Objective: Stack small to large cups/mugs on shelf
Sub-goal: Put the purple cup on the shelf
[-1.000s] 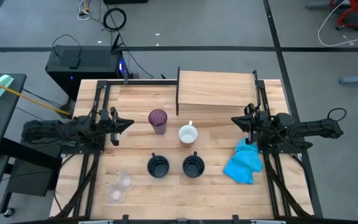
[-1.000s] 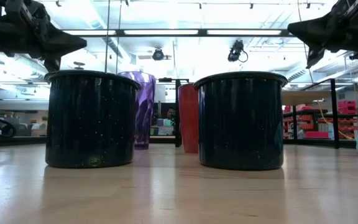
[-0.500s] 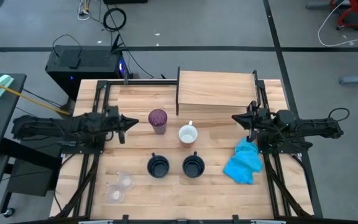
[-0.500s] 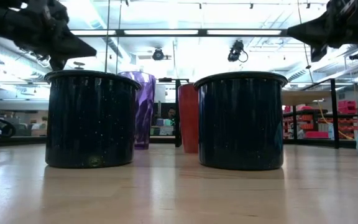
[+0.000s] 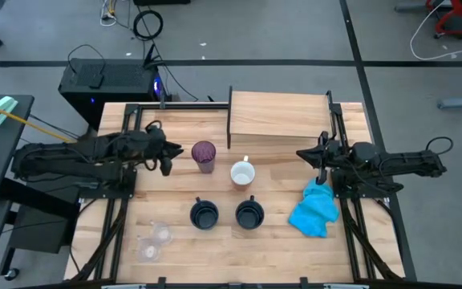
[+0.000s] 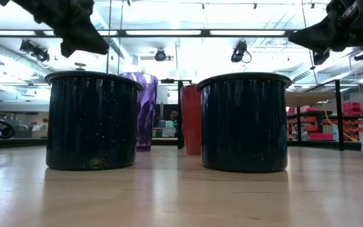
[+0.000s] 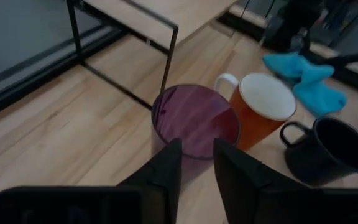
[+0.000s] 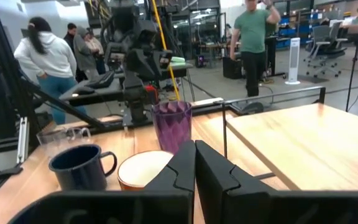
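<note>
**Left pincer beside the purple tumbler, cups not yet on the shelf**

The left pincer (image 5: pixel 169 158) is seen just beside the purple tumbler (image 5: pixel 204 154), and a narrow gap is shown between its fingers (image 7: pixel 166 171) in the left wrist view. Nothing is held by it. The tumbler is not touched.

The right pincer (image 5: pixel 303 153) is held above the counter (image 5: pixel 183 257) near the shelf's right corner, with its fingers pressed together and nothing between them. The blue cloth (image 5: pixel 314 210) is partly covered by that arm.

The shelf (image 5: pixel 279 115) is found at the back of the counter, with nothing on its board. The orange mug (image 5: pixel 242 173) is placed just beside the tumbler, and mostly its white inside is seen from above. The two navy mugs (image 5: pixel 204 214) (image 5: pixel 249 214) are set side by side in front. In the low view part of the tumbler and most of the orange mug are hidden behind them.

The two clear plastic cups (image 5: pixel 156 242) are near the front left corner and are hard to make out against the wood.

People are seen in the room behind, in the right wrist view.
</note>
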`<action>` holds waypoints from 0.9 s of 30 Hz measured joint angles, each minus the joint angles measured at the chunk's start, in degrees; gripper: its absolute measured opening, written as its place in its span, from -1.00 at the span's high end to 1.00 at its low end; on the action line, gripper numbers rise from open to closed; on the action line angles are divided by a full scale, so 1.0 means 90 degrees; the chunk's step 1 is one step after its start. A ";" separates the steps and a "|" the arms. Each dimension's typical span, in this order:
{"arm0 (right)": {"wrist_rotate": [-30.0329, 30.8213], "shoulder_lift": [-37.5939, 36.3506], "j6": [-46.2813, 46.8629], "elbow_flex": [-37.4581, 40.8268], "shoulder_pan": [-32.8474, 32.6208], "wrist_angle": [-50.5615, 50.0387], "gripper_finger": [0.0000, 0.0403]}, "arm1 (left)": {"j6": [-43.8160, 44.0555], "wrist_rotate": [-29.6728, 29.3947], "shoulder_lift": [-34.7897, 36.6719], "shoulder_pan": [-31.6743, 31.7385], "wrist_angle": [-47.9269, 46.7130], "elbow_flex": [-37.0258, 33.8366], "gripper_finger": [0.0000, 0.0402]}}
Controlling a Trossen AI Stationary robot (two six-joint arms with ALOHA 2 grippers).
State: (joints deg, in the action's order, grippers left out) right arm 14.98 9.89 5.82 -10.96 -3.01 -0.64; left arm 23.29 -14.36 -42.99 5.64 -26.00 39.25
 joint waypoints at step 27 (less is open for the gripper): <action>0.0000 0.0391 0.0181 0.0007 0.0000 0.0059 0.92 | -0.0323 0.1031 -0.3532 0.1330 -0.2372 0.2972 0.41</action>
State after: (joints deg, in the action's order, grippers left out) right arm 14.98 13.41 7.46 -10.90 -3.01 -0.11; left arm 20.38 -5.08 -74.78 17.61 -47.35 66.00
